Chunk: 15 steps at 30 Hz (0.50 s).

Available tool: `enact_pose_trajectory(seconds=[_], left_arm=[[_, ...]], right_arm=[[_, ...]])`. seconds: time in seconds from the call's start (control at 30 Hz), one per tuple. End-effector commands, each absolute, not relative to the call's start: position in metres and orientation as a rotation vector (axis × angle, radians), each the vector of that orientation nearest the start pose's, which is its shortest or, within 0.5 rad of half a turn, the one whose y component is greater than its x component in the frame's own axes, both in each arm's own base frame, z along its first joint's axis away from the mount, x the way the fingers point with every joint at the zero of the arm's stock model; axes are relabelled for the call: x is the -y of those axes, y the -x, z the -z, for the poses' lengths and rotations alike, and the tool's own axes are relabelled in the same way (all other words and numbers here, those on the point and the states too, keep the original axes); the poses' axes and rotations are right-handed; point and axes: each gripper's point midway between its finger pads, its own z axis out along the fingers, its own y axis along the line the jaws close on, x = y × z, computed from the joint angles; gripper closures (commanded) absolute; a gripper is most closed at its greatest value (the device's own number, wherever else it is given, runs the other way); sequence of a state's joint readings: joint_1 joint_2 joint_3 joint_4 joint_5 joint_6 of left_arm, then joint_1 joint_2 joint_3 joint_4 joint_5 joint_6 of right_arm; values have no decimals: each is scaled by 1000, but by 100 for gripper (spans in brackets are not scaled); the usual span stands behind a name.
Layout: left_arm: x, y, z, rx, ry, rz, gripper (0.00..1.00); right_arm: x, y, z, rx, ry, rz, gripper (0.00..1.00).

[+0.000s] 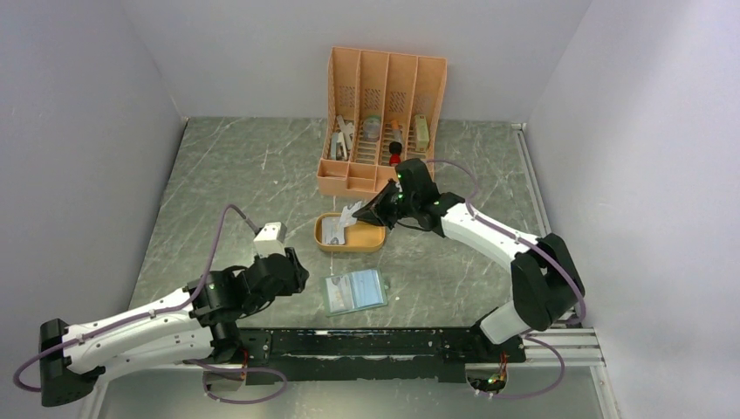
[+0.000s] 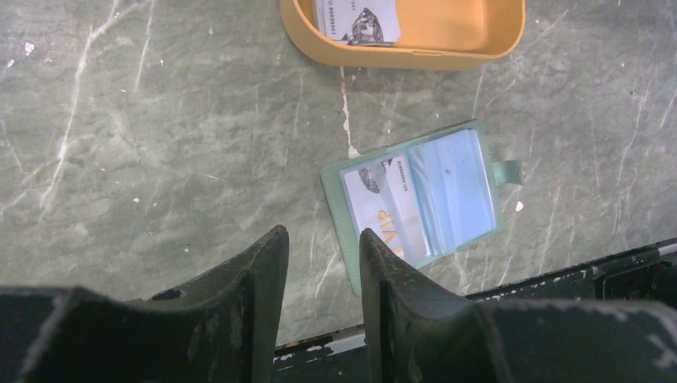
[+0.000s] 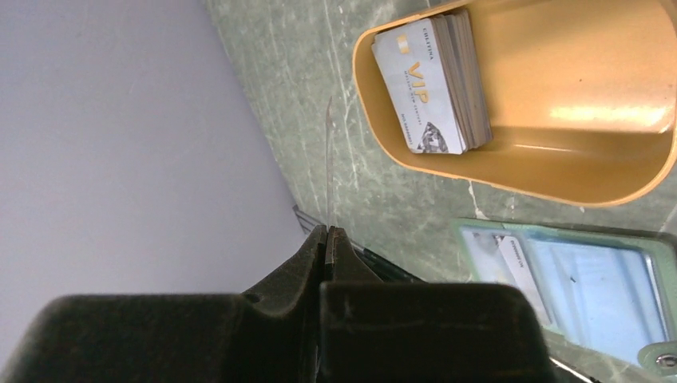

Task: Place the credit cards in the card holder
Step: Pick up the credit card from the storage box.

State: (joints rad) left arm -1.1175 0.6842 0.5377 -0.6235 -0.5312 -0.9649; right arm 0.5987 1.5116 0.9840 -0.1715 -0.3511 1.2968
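The credit cards are in three places. One card (image 3: 327, 159) is pinched between the pressed-together fingers of the right gripper (image 3: 327, 233), above the orange tray (image 3: 575, 159). A stack (image 3: 435, 84) lies in one end of that tray. One more card (image 2: 375, 203) sits already in a pocket of the card holder (image 2: 419, 203), which lies open and flat on the table, near the tray but apart from it.

The held card shows only its thin edge to the right wrist camera and stands straight out from the fingertips. I cannot tell if its long or its short side is gripped. The cards in the stack lie face up, their long axis across the width of the tray.

I judge that such a card is very light, thin, stiff with a little flex, and smooth, so it can slip or turn in the jaws. A grip on one end, leaving the other end free to enter the pocket, seems best. The clear pockets look soft, so the holder may slide when the card pushes in.

The left gripper (image 2: 323, 239) hovers near the holder, its jaws partly spread and empty.
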Motion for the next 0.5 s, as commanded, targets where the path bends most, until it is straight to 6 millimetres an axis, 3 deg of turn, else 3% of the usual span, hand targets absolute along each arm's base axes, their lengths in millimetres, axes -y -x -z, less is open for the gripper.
enact_pose_trajectory(seconds=[0.0, 0.17, 0.47], left_arm=[[173, -154, -130, -2235, 106, 513, 57], [175, -153, -131, -2237, 105, 529, 57], [176, -150, -128, -2240, 105, 555, 57]], right_arm=[[-307, -278, -163, -2539, -774, -1266, 100], [-306, -268, -157, -2561, -768, -1284, 100], [-304, -265, -173, -2511, -690, -1329, 100]])
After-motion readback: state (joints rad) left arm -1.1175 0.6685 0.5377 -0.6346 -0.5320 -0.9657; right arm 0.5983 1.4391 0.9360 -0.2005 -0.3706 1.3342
